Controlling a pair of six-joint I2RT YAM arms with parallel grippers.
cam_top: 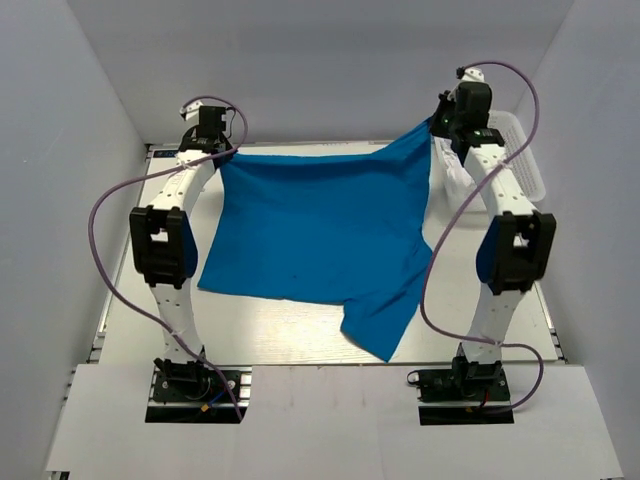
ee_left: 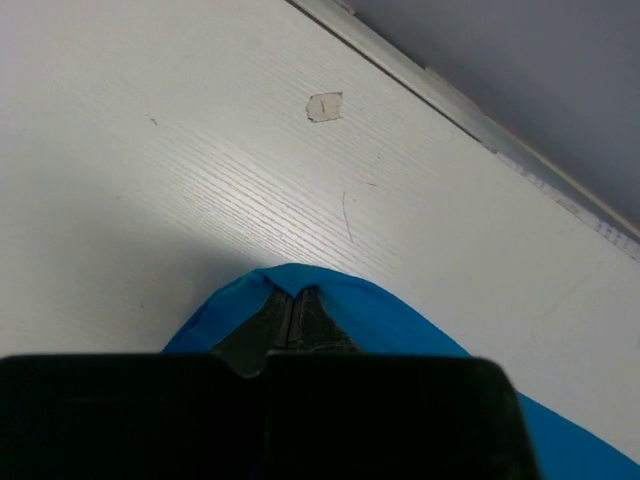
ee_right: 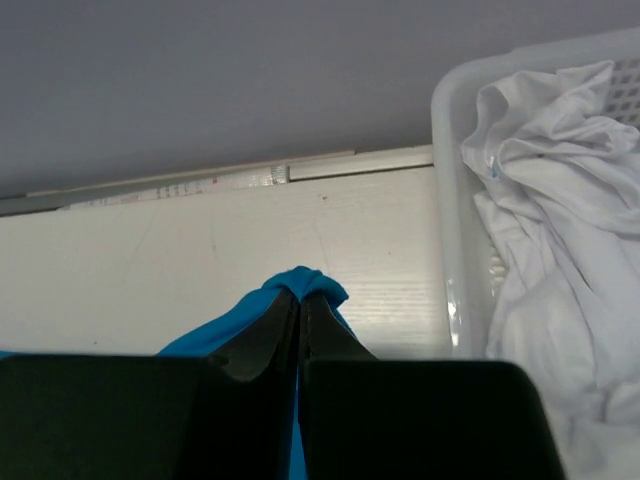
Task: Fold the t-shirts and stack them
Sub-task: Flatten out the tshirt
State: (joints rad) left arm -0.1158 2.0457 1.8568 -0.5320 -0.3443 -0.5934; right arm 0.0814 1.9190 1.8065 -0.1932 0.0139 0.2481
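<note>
A blue t-shirt is stretched out over the white table, its near part lying flat and a sleeve trailing to the front right. My left gripper is shut on its far left corner, raised above the table. My right gripper is shut on its far right corner and holds it raised above the table. In both wrist views the jaws are pinched together with blue cloth bunched at the tips.
A white plastic basket stands at the far right, holding crumpled white t-shirts. The table's far edge and grey back wall lie just beyond both grippers. A small chip mark is on the table ahead of the left gripper.
</note>
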